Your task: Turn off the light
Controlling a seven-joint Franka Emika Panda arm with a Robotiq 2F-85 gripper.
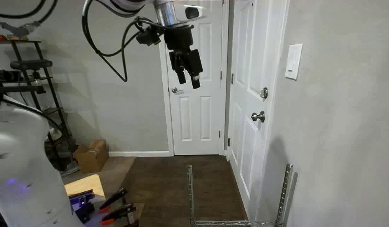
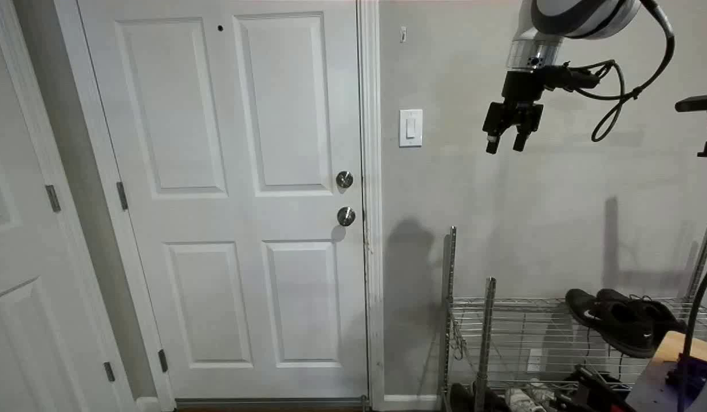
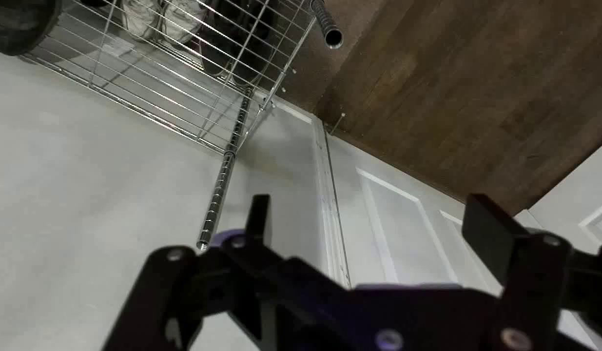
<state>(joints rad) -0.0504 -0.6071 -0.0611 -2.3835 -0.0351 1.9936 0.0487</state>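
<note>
1. Wrist view: nearest, the gripper (image 3: 369,217) stood spread wide, with a wire rack (image 3: 229,153) and wood floor (image 3: 452,97) beyond.
2. An exterior view took in a pair of black shoes (image 2: 616,323) resting on the wire rack.
3. Both exterior views, and they alone, showed the white light switch (image 2: 410,128) on the wall (image 2: 422,183), beside the door (image 2: 247,217), apart from the gripper.
4. Farthest, an exterior view alone held a cardboard box (image 1: 91,157) and a lever handle (image 1: 174,90).
</note>
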